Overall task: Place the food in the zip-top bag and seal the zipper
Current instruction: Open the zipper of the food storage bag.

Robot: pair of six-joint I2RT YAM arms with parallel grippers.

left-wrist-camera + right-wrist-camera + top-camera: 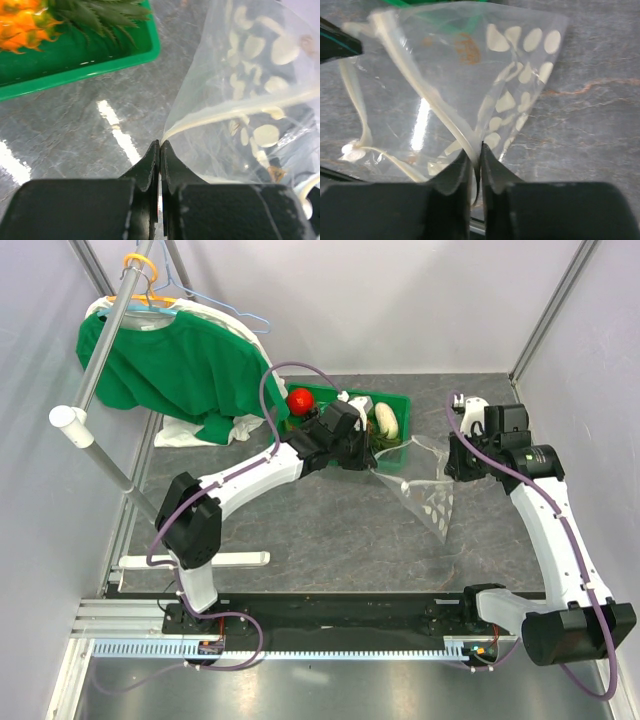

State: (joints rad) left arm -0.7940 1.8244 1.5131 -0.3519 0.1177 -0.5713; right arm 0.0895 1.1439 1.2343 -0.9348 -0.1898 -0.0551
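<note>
item 1, zip-top bag [428, 488]: clear film printed with white dots, stretched between the two grippers over the grey table [320, 530], just right of and nearer than the green tray [398, 405]. its dotted end points toward the near edge; whether that end rests on the table cannot be told.

item 2, zipper [422, 95]: pale strip along the bag's mouth, running slack and curved from one gripper toward the other. mouth gapes, strip not pressed together.

item 3, left gripper [159, 145]: jaws pinched together on the left corner of the bag's mouth, the strip entering right at the fingertips.

item 4, right gripper [479, 151]: jaws nearly closed, pinching the bag's film and strip at the opposite end of the mouth.

item 5, food, all in the green tray: pineapple [22, 25], orange with green crown, lying at the tray's near wall; tomato [300, 400], red, at the tray's left end; white oblong vegetable [386, 418], toward the right end.

item 6, green shirt [170, 360]: on a hanger at far left, apart from the bag.
</note>
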